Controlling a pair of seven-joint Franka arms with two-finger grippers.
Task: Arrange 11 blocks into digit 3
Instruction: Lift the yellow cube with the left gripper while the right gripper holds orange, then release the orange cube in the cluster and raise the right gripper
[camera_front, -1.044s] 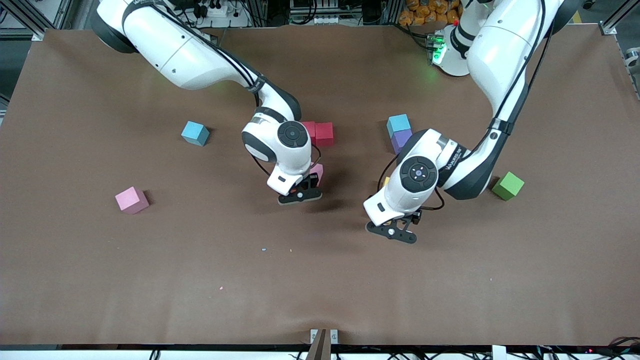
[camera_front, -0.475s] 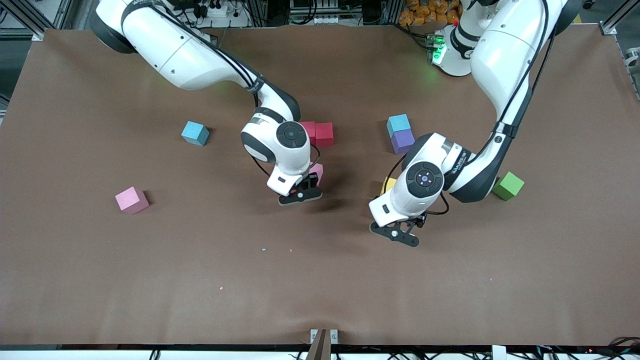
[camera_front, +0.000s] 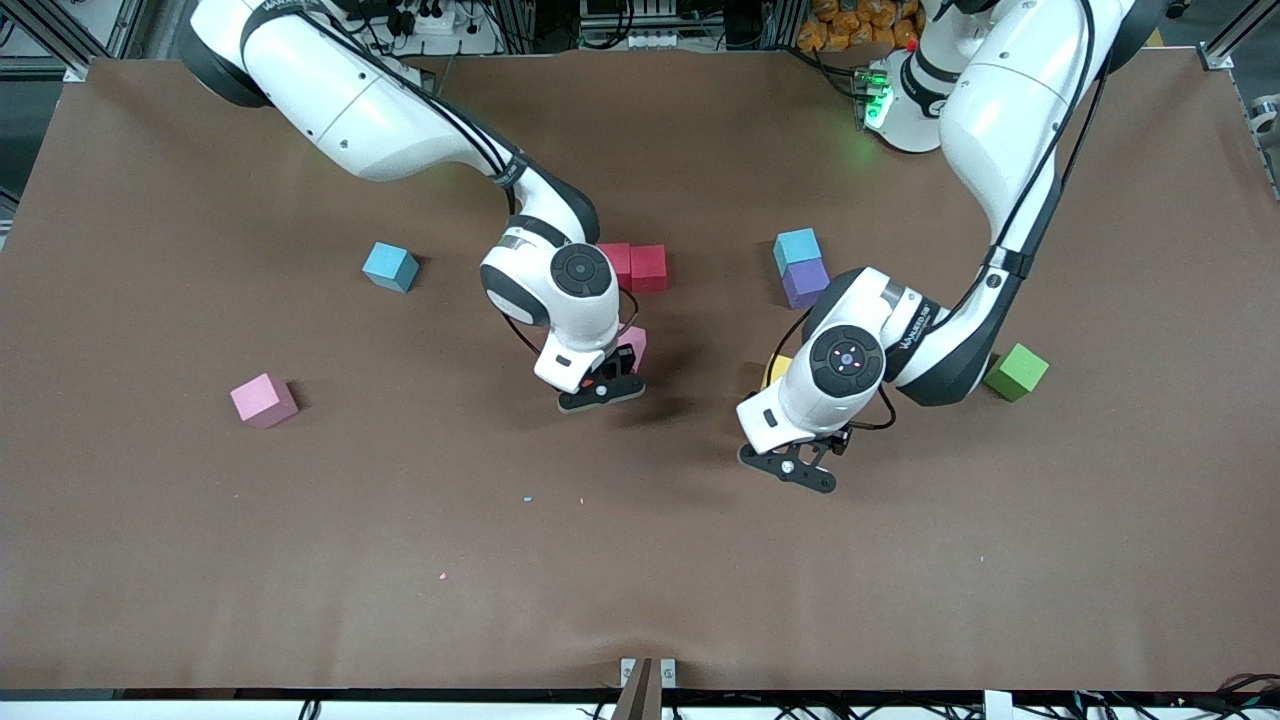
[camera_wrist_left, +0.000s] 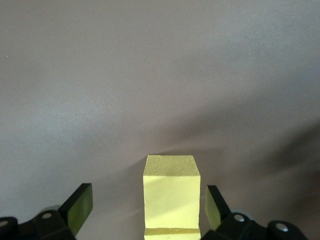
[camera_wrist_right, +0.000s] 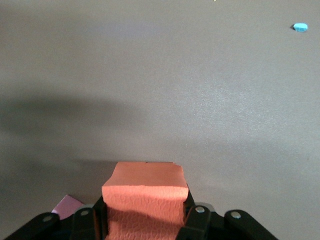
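Shifting a little toward 4 o'clock over the last second, the left arm's wrist has uncovered a corner of the yellow block in the front view, and the left gripper is still above it. The left wrist view shows its fingers spread wide, one on each side of the block with a gap at both, so nothing is gripped yet. My read is that this arm must still come down to the block before the squeeze.

The right gripper has hardly moved. Its fingers are clamped on an orange block, over the desk just at 6 o'clock of a pink block. Whether the orange block rests on the desk or hangs just above it, I cannot tell. It looks about to be set down as the next cell of the figure.

Out toward 9 o'clock a stray pink block lies well apart from everything. The green cube sits at 3 o'clock of the left arm's wrist.

Farther up, two red blocks touch side by side at 12 o'clock of the pink block. The purple block touches one light-blue cube, and another light-blue cube sits alone.

Only a few blocks look placed, so the digit is at an early stage.
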